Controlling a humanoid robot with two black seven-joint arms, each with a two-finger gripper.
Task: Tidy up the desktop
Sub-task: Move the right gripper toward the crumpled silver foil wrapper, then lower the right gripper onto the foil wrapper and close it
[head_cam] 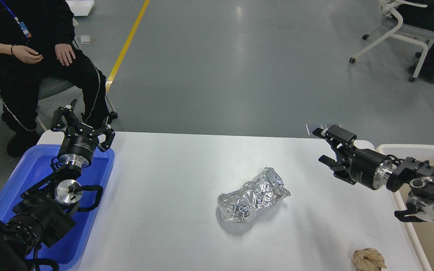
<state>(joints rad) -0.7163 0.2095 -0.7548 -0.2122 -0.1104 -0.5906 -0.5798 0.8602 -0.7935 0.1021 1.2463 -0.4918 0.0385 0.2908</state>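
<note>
The white desktop (171, 195) fills the lower part of the head view. A crumpled ball of silver foil (252, 195) lies at its middle. A crumpled brown paper wad (369, 259) lies near the front right edge. My right gripper (320, 146) is open and empty, pointing left above the right part of the desktop, well right of the foil. My left gripper (83, 116) is open and empty, pointing forward over the far end of the blue tray (17, 188).
A white-rimmed beige bin (428, 226) stands at the desktop's right end, under my right arm. A seated person (40, 56) is behind the blue tray at the far left. Another person on a white chair (409, 34) sits at the far right.
</note>
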